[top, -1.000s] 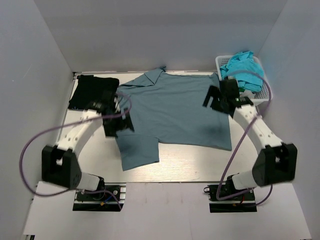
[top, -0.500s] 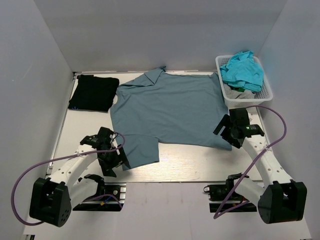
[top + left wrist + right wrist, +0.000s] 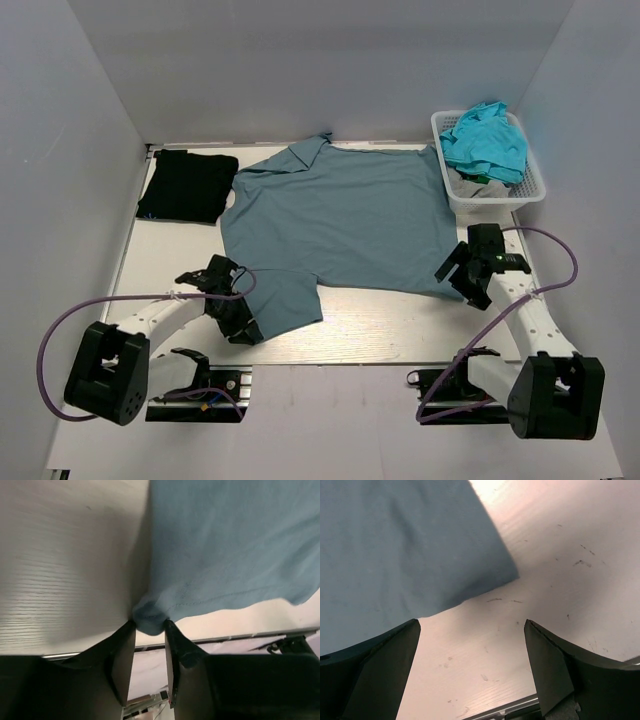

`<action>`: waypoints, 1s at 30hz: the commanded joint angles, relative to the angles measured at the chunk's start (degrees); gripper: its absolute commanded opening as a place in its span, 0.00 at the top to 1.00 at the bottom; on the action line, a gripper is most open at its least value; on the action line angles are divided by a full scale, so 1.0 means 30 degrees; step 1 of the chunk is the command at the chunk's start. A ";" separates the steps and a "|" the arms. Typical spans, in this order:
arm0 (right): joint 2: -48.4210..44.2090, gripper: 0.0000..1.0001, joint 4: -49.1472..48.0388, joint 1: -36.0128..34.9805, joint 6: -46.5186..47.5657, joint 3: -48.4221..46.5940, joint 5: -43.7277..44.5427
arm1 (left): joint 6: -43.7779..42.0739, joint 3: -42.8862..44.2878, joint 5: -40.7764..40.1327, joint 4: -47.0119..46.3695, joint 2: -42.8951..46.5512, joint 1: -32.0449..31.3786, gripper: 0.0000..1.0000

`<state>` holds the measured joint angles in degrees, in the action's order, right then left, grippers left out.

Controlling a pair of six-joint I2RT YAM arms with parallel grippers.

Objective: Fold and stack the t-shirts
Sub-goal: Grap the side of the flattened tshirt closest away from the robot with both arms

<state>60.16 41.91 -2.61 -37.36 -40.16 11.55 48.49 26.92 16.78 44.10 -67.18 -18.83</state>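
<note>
My left end effector [image 3: 150, 626] is closed narrow on the near-left corner of the slate-blue t-shirt [image 3: 340, 220], which lies spread on the bench [image 3: 400, 320]. My right end effector [image 3: 472, 625] stands wide apart above the shirt's near-right corner, gripping nothing.

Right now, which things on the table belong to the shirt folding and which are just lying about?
Job: slate-blue shirt, spread flat; black shirt, folded; turquoise shirts; left gripper, pinching the blue corner; right gripper, open.
Lying about: white basket, holding the turquoise ones.
</note>
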 commanded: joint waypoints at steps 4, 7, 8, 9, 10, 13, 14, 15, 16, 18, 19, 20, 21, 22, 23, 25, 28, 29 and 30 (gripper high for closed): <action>0.1036 0.10 -0.1545 0.1397 -0.0260 0.1082 -0.1007 | 0.0390 -0.1209 -0.1285 -0.1601 -0.0225 -0.0579 0.68; 0.1886 0.10 -0.2396 0.1808 -0.0377 0.1580 -0.2003 | 0.0390 -0.0276 -0.2074 -0.1342 -0.0984 -0.0753 0.97; 0.2064 0.10 -0.2572 0.1866 -0.0406 0.1581 -0.2266 | 0.0390 -0.0068 -0.2250 -0.1165 -0.1218 -0.0755 1.00; 0.2297 0.10 -0.3241 0.1954 -0.0436 0.1668 -0.2297 | 0.0390 0.0108 -0.2252 -0.1164 -0.1424 -0.0755 1.00; 0.2503 0.10 -0.3567 0.1984 -0.0407 0.1698 -0.2240 | 0.0157 0.0284 -0.2252 -0.0903 -0.1629 -0.0755 1.00; 0.3148 0.13 -0.4738 0.2013 -0.0494 0.1932 -0.2006 | 0.0155 0.0694 -0.2020 -0.0900 -0.1312 -0.0755 1.00; 0.3468 0.16 -0.4916 0.2013 -0.0581 0.1990 -0.2005 | 0.0155 0.0696 -0.1669 -0.0900 -0.0758 -0.0755 1.00; 0.3704 0.20 -0.5237 0.2013 -0.0611 0.1991 -0.2063 | 0.0155 0.0696 -0.1434 -0.0697 -0.0404 -0.0755 1.00; 0.3764 0.22 -0.5327 0.2013 -0.0670 0.2049 -0.2179 | 0.0387 0.0696 -0.1229 -0.0260 -0.0053 -0.0755 1.00; 0.4114 0.32 -0.5241 0.1955 -0.0990 0.2225 -0.2239 | 0.0680 0.0493 -0.0383 0.0444 0.1028 -0.0755 1.00; 0.4145 0.38 -0.5066 0.2013 -0.1108 0.2370 -0.2123 | 0.0856 0.0230 -0.0145 0.1347 0.1383 -0.0755 1.00; 0.4145 0.50 -0.4426 0.1984 -0.1313 0.2575 -0.1658 | 0.0858 0.0227 0.0031 0.1907 0.1706 -0.0755 1.00; 0.4000 0.73 -0.4158 0.2013 -0.1460 0.2635 -0.1218 | 0.0858 -0.0005 0.0294 0.2406 0.2289 -0.0755 1.00; 0.3825 0.78 -0.3402 0.2013 -0.1519 0.2780 -0.0779 | 0.0858 -0.0007 0.0297 0.3397 0.2527 -0.0755 1.00; 0.3185 0.89 -0.2988 0.1984 -0.1520 0.2956 -0.0687 | 0.0858 -0.0181 0.0297 0.3842 0.2761 -0.0755 1.00; 0.2683 1.00 -0.1936 0.1955 -0.1636 0.3016 -0.0599 | 0.0858 -0.0183 0.0471 0.4487 0.3113 -0.0755 1.00; 0.0634 1.00 -0.0263 0.1984 -0.1812 0.3280 -0.0804 | 0.0858 -0.0183 0.1784 0.5571 0.3640 -0.0755 1.00; -0.0501 1.00 0.0698 0.1984 -0.1842 0.3280 -0.0775 | 0.0684 -0.0009 0.2226 0.6358 0.4048 -0.0755 1.00; -0.0890 1.00 0.1113 0.1926 -0.1523 0.2932 -0.1122 | 0.0683 0.0167 0.2521 0.6859 0.4372 -0.0755 1.00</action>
<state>61.80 37.23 3.16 -41.67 -30.57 7.55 50.65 26.79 19.55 57.67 -56.88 -21.02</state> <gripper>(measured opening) 0.011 0.023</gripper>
